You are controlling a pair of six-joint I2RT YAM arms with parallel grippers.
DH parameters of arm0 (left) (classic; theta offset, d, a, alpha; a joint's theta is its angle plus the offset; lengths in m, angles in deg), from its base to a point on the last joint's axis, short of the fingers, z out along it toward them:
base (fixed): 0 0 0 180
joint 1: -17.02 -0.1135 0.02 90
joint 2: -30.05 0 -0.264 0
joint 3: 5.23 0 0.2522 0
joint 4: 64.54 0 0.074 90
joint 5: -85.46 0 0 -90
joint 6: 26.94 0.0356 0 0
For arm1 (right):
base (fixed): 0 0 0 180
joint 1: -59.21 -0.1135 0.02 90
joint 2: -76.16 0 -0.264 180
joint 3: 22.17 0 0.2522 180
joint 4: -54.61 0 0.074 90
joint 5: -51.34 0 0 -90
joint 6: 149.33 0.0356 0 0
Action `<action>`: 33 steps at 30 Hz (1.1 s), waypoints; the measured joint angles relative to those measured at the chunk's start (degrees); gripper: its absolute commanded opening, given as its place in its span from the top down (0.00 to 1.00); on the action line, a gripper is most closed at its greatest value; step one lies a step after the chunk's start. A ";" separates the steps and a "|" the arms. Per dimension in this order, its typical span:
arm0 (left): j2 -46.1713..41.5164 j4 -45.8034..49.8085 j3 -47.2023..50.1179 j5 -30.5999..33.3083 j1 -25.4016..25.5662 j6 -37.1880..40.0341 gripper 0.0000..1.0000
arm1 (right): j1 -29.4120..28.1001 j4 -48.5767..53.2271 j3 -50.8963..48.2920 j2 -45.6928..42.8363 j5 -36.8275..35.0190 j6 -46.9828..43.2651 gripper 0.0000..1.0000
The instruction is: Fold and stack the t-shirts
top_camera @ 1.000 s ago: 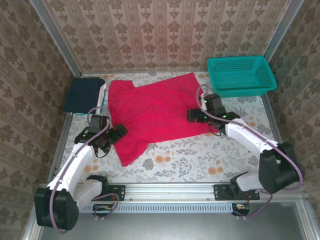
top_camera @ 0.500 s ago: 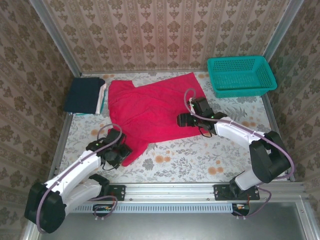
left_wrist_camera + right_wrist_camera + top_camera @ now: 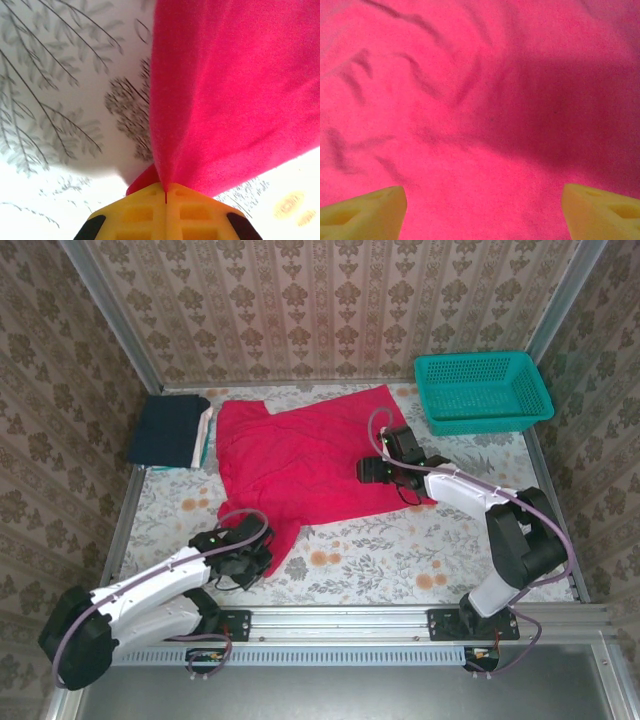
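A bright red t-shirt [image 3: 300, 455] lies spread flat across the middle of the table. My left gripper [image 3: 260, 558] sits at the shirt's near tip, by the table's front edge. In the left wrist view its yellow fingers [image 3: 145, 210] are pressed together, the left gripper [image 3: 165, 192] shut on a pinch of the red t-shirt [image 3: 235, 90]. My right gripper [image 3: 364, 471] hovers over the shirt's right part. In the right wrist view the right gripper [image 3: 482, 215] is open, its fingertips [image 3: 365, 215] wide apart over the red cloth [image 3: 470, 100]. A folded stack of t-shirts [image 3: 168, 430], dark navy on top, lies at the back left.
A teal mesh basket [image 3: 483, 390] stands at the back right corner. The table [image 3: 400, 555] has a floral cover and patterned walls close it in on three sides. A metal rail [image 3: 340, 620] runs along the near edge.
My left gripper slid toward the near edge to the shirt's lower tip and shut on it. My right gripper moved left from the shirt's right edge, staying open.
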 measured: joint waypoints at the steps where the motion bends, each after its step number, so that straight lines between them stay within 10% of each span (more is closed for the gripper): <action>1: 0.02 0.20 -0.70 0.24 1.27 -0.63 1.00 | 0.00 -0.48 0.00 0.02 0.22 0.00 0.19; 22: 5.11 3.37 -12.63 2.71 17.25 -4.28 0.93 | 0.00 -4.63 -3.10 0.24 2.93 0.57 0.18; 29: 8.04 2.12 -19.06 3.58 19.10 -0.98 0.18 | 0.00 -4.66 -3.04 0.24 4.42 -0.50 0.17; 33: 8.33 2.95 -23.30 5.79 17.42 3.82 0.08 | 0.00 -3.98 -1.38 1.09 4.81 -0.96 0.16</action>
